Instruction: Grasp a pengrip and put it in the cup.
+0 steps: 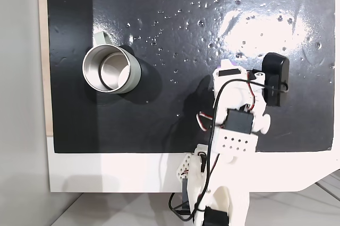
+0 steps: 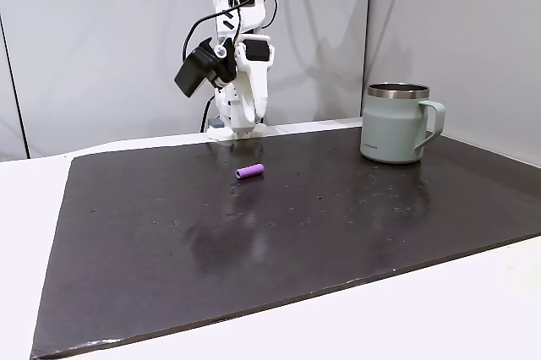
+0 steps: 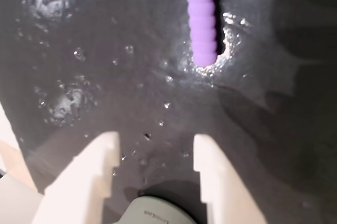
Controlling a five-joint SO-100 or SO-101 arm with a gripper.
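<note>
Pengrip and cup on the dark mat

The light-purple ribbed pengrip (image 2: 249, 171) lies flat, well left of the upright sage-green steel-rimmed cup (image 2: 395, 123), handle right.

One of each kind is counted on the table.

One pengrip (image 3: 202, 24) is seen, a single purple ribbed piece, which is also counted once in a fixed view (image 2: 249, 171). One cup (image 2: 394, 123) is counted, with one handle (image 2: 434, 123) on it; the same single cup is seen from above in a fixed view (image 1: 111, 69). One black mat (image 2: 279, 225) is laid out. One arm (image 2: 235, 64) is counted, and one gripper (image 3: 155, 148) is borne by it, on which two white fingers (image 3: 97, 166) are seen.
</note>
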